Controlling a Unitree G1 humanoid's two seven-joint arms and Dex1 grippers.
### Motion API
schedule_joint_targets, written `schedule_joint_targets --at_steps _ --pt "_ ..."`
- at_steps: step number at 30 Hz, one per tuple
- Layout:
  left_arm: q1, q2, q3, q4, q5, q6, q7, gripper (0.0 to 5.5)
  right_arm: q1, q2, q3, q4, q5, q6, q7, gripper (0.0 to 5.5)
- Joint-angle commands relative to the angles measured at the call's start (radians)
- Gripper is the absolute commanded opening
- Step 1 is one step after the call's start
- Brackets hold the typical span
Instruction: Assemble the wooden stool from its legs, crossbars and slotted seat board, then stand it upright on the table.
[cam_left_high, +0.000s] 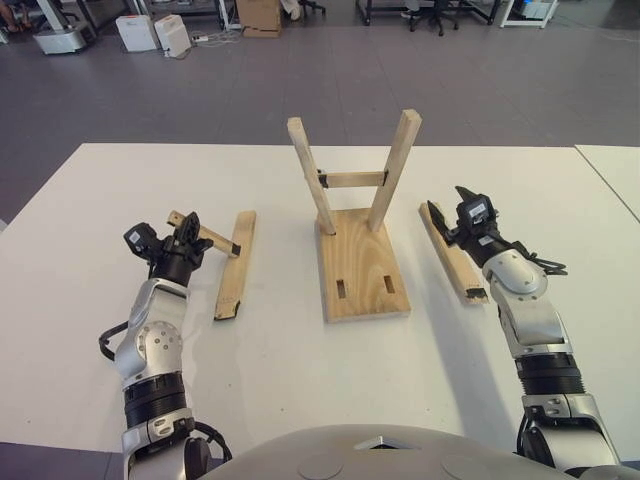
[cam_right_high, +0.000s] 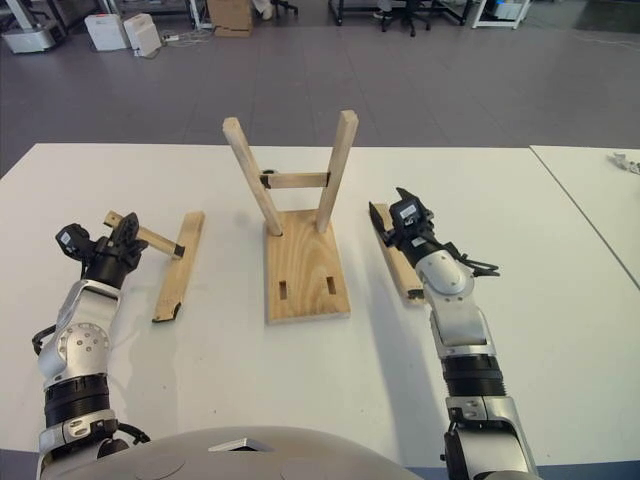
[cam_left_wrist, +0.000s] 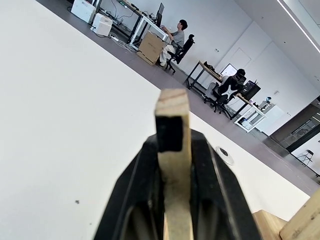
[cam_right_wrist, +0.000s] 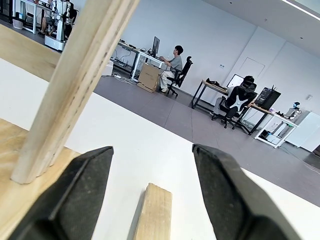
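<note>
The slotted seat board (cam_left_high: 365, 268) lies flat mid-table. Two legs (cam_left_high: 394, 168) stand in its far slots, leaning apart, joined by a crossbar (cam_left_high: 354, 180). My left gripper (cam_left_high: 188, 236) is shut on a short crossbar (cam_left_high: 212, 238), whose end (cam_left_wrist: 172, 135) sticks out between the fingers (cam_left_wrist: 134, 190). Its other end is set in a loose leg (cam_left_high: 237, 262). Right of the board lies another loose leg (cam_left_high: 452, 252). My right gripper (cam_left_high: 447, 204) hovers open over that leg's far end (cam_right_wrist: 155, 212), one black finger (cam_right_wrist: 226, 192) on each side of it.
The white table (cam_left_high: 100, 200) has bare room in front of the board and along both sides. A second table edge (cam_left_high: 610, 165) shows at far right. Beyond the table are grey floor, boxes and desks.
</note>
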Motion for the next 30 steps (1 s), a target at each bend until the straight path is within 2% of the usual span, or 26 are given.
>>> schedule_joint_targets --at_steps 1,6,12,14,19,22,30 --pt "0.086 0.067 -0.1 0.026 0.181 0.042 0.036 0.39 0.014 -0.008 0.014 -0.009 -0.026 -0.012 0.002 2.95" --pt "0.289 0.132 -0.224 0.025 0.364 0.09 0.061 0.4 0.018 -0.019 0.029 -0.035 -0.06 -0.018 0.002 2.95" --pt "0.299 0.17 -0.401 0.197 0.513 0.013 0.01 0.39 0.009 -0.034 0.03 -0.027 -0.073 -0.028 0.008 2.95" --pt "0.288 0.184 -0.387 0.208 0.515 -0.018 0.0 0.39 0.004 -0.032 0.035 -0.027 -0.079 -0.031 0.009 2.95" --pt "0.23 0.18 -0.273 0.04 0.335 -0.069 -0.084 0.39 -0.008 -0.022 0.039 -0.023 -0.088 -0.032 0.005 2.95" --pt "0.196 0.21 -0.262 -0.048 0.312 -0.018 -0.1 1.0 -0.022 -0.012 0.045 -0.018 -0.092 -0.033 0.0 2.95" --pt "0.228 0.313 -0.231 -0.215 0.292 0.292 -0.122 2.26 -0.021 -0.02 0.034 0.0 -0.09 -0.047 -0.009 2.95"
